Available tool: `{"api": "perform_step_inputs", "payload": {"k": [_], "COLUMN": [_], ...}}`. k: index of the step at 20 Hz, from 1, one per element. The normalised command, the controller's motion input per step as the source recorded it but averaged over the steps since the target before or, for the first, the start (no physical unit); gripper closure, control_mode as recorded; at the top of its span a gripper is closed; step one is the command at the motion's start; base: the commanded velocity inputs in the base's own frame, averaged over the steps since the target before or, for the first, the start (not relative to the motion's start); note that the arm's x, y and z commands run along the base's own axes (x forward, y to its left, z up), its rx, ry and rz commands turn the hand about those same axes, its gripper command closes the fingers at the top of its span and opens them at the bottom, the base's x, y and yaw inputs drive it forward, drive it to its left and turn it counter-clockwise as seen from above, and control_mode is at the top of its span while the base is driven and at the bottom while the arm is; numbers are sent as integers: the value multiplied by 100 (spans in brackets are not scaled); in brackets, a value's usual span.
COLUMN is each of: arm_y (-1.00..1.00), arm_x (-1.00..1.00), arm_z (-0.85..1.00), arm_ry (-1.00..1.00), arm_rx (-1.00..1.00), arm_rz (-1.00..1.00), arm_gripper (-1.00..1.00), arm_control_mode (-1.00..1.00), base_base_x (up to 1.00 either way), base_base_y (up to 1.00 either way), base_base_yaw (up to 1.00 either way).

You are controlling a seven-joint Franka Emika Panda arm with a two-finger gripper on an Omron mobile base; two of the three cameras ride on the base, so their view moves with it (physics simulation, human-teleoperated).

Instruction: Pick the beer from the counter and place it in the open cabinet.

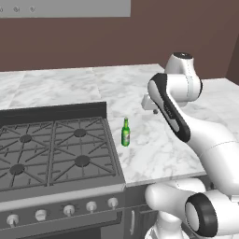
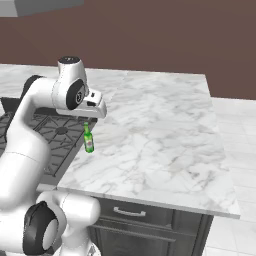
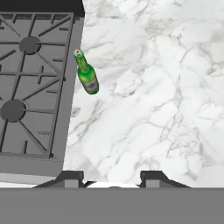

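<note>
no step is completed: the beer (image 3: 87, 77) stands unlifted on the counter (image 3: 166, 87); the gripper (image 3: 113, 177), its fingers well apart, holds nothing.

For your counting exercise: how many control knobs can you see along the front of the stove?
5, in a row along the stove's front panel: the knobs sit at and. More may be hidden beyond the picture's left edge.
</note>
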Motion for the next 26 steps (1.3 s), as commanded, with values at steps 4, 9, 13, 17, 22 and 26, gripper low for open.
{"api": "perform_step_inputs", "payload": {"k": [4,9,13,17,22,26], "arm_y": [-1,0,0,-4,-3,-6], "arm_x": [0,0,0,0,-3,-16], "arm_z": [-2,-12,-1,-2,-11,-22], "arm_ry": [0,0,0,0,-3,-12], "arm_rx": [0,0,0,0,2,1], "arm_rz": [0,0,0,0,0,0], "arm_gripper": [-100,-100,-100,-100,-100,-100], "arm_control_mode": [-100,-100,-100,-100,-100,-100], "base_base_x": [0,0,0,0,0,0], "base_base_y": [0,0,0,0,0,0], "base_base_yaw": [0,0,0,0,0,0]}}
